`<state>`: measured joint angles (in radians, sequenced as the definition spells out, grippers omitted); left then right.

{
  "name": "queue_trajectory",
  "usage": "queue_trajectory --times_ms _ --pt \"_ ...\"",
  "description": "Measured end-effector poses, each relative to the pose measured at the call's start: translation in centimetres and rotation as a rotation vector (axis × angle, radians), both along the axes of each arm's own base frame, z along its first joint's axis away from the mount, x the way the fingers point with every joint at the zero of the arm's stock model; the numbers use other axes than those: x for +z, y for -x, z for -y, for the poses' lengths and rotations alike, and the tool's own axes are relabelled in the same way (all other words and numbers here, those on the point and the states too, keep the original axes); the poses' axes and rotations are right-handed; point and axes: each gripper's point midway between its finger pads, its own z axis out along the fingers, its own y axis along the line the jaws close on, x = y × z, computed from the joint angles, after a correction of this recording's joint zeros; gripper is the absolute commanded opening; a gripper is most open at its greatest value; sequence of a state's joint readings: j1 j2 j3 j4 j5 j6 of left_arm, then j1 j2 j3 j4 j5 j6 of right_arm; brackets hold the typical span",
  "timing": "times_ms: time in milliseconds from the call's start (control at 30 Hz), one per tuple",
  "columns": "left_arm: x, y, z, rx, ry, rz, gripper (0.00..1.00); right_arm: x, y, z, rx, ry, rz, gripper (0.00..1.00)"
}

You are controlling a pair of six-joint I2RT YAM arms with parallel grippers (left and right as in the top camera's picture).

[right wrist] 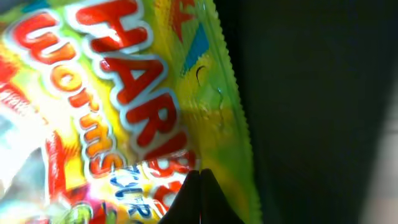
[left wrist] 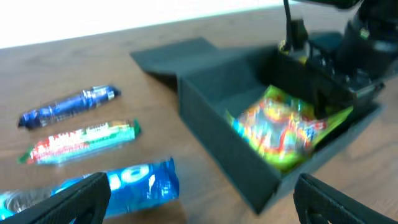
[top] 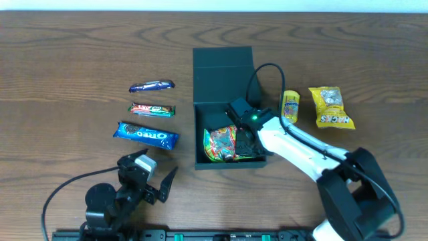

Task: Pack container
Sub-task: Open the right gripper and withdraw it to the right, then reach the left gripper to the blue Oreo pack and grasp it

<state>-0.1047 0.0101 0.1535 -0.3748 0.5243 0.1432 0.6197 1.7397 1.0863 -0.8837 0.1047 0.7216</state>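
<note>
Brown wood-grain table (top: 67, 53), white wall (top: 200, 5) along the far edge. Left: three glossy wrappers, blue bar (top: 152, 86), green bar (top: 152, 109), Oreo pack (top: 146, 134). Left gripper (top: 159, 173) near edge, fingers spread wide, empty. Centre: matte dark box (top: 222, 65), lid flap back, crinkly Haribo bag (top: 224, 144) inside. Right gripper (top: 244, 144) down in the box, tips pressed together against the bag; pinching foil, cannot tell. Right: yellow tube (top: 290, 107), yellow bag (top: 331, 107).

A brown wooden table (top: 67, 53) is filling nearly the whole overhead view, its grain running side to side. Beyond the table's far edge a plain white strip (top: 214, 5) is showing. Along the table's near edge a black rail (top: 200, 235) is running. Soft, even light is falling across the table.
</note>
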Motion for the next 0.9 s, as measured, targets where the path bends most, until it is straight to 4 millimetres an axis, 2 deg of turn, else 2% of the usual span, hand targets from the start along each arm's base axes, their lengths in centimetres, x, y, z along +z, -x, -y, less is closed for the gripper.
queue_trajectory --times_ms 67,100,133,167,233,267,333,433,600,800,900 --pt "1.3 -0.3 0.2 0.007 0.055 0.027 0.95 2.8 -0.9 -0.6 0.014 -0.036 0.055 0.03" --pt "1.8 -0.3 0.3 0.005 0.085 0.032 0.95 4.7 -1.5 -1.0 0.019 -0.068 0.099 0.12" --pt "2.0 -0.3 0.5 0.001 0.108 0.027 0.95 7.2 -2.2 -1.5 0.023 -0.109 0.158 0.34" --pt "2.1 -0.1 0.7 -0.011 0.137 0.009 0.95 9.8 -2.7 -1.9 0.033 -0.153 0.221 0.69" --pt "2.1 0.3 1.2 -0.037 0.173 -0.018 0.95 14.6 -3.0 -2.4 0.040 -0.245 0.335 0.99" --pt "2.0 0.5 1.5 -0.052 0.190 -0.035 0.95 16.9 -2.7 -2.4 0.043 -0.292 0.389 0.99" --pt "2.0 0.9 1.9 -0.078 0.211 -0.056 0.95 19.7 -1.7 -2.0 0.053 -0.349 0.449 0.99" --pt "2.1 1.3 2.5 -0.111 0.251 -0.083 0.95 22.0 0.5 -0.7 0.060 -0.381 0.480 0.99" --pt "1.9 1.3 2.4 -0.060 0.387 -0.205 0.95 23.2 3.6 1.5 0.071 -0.376 0.477 0.99" --pt "1.5 0.2 1.2 0.097 0.553 -0.347 0.96 22.8 5.8 3.1 0.087 -0.340 0.429 0.99" --pt "3.1 -0.5 0.7 0.145 0.597 -0.365 0.95 22.4 6.1 3.3 0.089 -0.328 0.411 0.99"
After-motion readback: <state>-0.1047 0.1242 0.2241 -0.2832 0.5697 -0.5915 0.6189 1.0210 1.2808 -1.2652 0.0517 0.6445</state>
